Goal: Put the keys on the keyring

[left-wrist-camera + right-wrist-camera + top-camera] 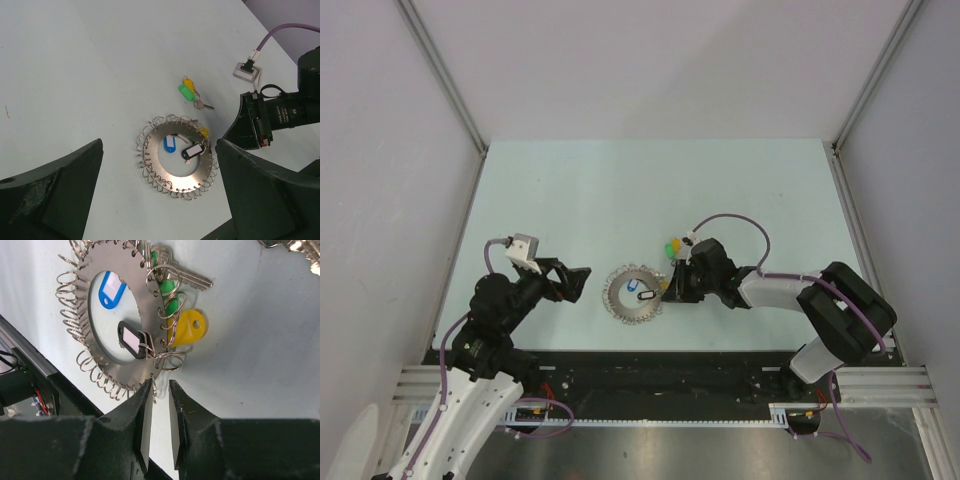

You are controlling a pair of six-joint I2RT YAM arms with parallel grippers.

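- Top view: a pale green table (620, 190) carries a grey metal keyring (617, 297), a flat ring edged with small wire loops, lying close to the near edge between the two arms
- The keys (672, 246), a tiny cluster with bright green and yellow plastic heads, lie loose on the table just beyond the keyring's far right side
- The left gripper (582, 283) sits to the left of the keyring, apart from it, with its fingers spread
- The right gripper (667, 287) is at the keyring's right rim
- Left wrist view: the two dark left fingers (55, 195) stand wide apart in the lower corners, with the keyring on the table between and beyond them
- Inside the ring's hole lie a blue plastic tag (170, 145) and a black-and-white tag (193, 151)
- The keys rest beyond the ring, clear of its loops, with a thin silver shaft (204, 105) pointing right
- Right wrist view: the right fingers (142, 425) are nearly pressed together, leaving a narrow gap
- One wire loop (154, 389) of the rim sits in the mouth of that gap; whether it is clamped cannot be told
- A green-headed key (167, 287), a yellow-headed key (189, 327) and a bare silver key (187, 276) lie among the loops at the rim; whether they are threaded is unclear
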